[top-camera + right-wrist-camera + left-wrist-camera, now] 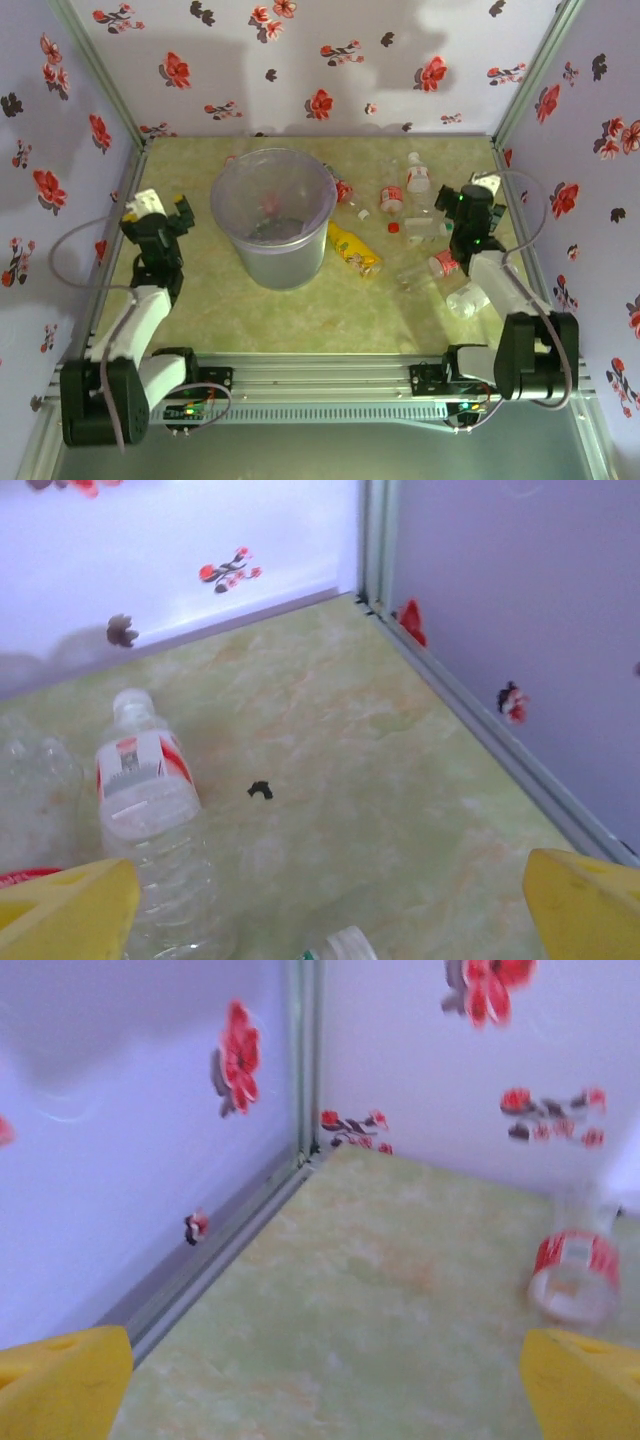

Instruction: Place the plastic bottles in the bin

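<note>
right hand [325, 905]: fingers wide apart, empty, well above counter [380, 780], facing far right corner. nearest bottle [150, 810], red-and-white label, lies on side just ahead, off toward hand's left; long axis runs away from hand, cap toward back wall. other bottles [392, 200] scattered between right arm and bin [285, 265]. left hand [325, 1385] also apart, empty; red-labelled bottle [572, 1275] to its right. right arm nearer pile; likely needs leftward shift, fingers across bottle's width.

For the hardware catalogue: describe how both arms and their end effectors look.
Both arms have black joints and white links. Left arm and right arm each trail a looping grey cable. Left end effector and right end effector have yellow fingers.
</note>
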{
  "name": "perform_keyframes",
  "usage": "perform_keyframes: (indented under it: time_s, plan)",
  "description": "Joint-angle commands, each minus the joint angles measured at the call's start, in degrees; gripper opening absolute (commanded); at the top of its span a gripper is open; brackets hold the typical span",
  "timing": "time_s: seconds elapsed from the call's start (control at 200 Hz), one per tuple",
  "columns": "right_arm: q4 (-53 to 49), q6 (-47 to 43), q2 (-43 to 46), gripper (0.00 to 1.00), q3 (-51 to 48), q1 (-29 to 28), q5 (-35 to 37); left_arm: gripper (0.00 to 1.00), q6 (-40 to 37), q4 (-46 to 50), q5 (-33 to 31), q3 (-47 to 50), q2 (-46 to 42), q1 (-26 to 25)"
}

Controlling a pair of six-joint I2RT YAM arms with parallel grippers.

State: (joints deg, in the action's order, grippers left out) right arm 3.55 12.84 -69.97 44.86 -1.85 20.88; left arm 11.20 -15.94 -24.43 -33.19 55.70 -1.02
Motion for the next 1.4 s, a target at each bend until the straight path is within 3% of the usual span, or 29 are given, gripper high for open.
perform_keyframes:
  time_s: [0.0, 0.06, 0.165, 0.32, 0.43, 0.58, 0.735, 1.02, 1.395]
  plan:
    - [-33.4, 10.0, 1.8, 0.99, 8.4, 0.4, 2.4, 0.98, 10.3, 31.8, 0.9, -12.4, -5.1, 0.7]
    - [-40.7, 11.9, 1.5, 0.98, 11.8, 0.4, -0.2, 0.96, 12.9, 39.7, 8.2, -18.3, -5.1, 0.5]
    - [-44.5, 11.3, -1.7, 0.95, 15.1, 0.6, -7.3, 0.93, 15.5, 45.4, 20.3, -25.1, -2.8, 0.1]
    - [-46.1, 11.9, -9.2, 0.93, 20.0, 1.6, -16.5, 0.91, 14.7, 50.9, 28.9, -34.5, 2.7, -3.5]
    - [-45.8, 10.9, -10.8, 0.91, 20.7, 0.8, -20.5, 0.92, 11.1, 54.0, 29.3, -38.8, 5.4, -7.9]
    - [-58.2, 15.2, -12.7, 0.94, 23.7, 0.1, -17.2, 0.97, 9.4, 56.9, 29.3, -41.9, 9.2, -12.2]
    - [-56.0, 18.5, -11.0, 0.90, 18.3, -0.5, -16.8, 0.97, 8.9, 56.9, 28.8, -43.0, 12.7, -14.1]
    - [-52.4, 20.2, -13.6, 0.81, 12.6, -0.1, -17.1, 0.83, 8.4, 56.1, 27.2, -42.6, 15.9, -16.7]
    - [-45.2, 20.8, -19.1, 0.77, 8.0, 1.0, -18.4, 0.54, 7.3, 57.4, 25.3, -43.9, 18.3, -18.1]
